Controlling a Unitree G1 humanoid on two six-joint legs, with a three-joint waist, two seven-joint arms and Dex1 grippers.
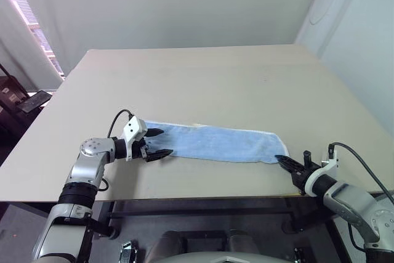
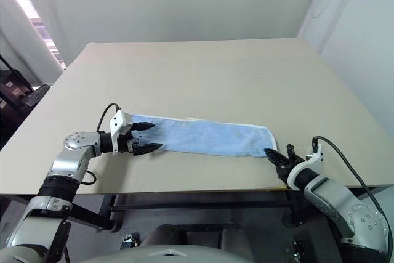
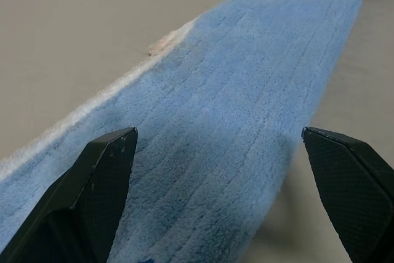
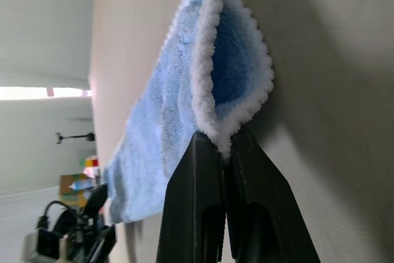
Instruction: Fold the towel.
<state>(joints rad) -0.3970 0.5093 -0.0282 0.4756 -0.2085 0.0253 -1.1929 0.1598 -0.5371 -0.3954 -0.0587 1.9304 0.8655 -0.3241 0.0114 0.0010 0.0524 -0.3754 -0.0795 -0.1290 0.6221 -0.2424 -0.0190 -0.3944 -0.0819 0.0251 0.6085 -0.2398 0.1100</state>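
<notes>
The towel [image 1: 215, 143] lies in a long folded strip near the table's [image 1: 203, 84] front edge. The right gripper [image 4: 225, 152] pinches its right corner; the left gripper [image 1: 154, 143] is spread over its left end.

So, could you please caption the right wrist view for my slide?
Right gripper shut on the white-edged end of the light-blue towel lying on the table.

Fluffy terry-cloth towel [image 1: 221, 143], matt table [image 1: 203, 78]
</notes>
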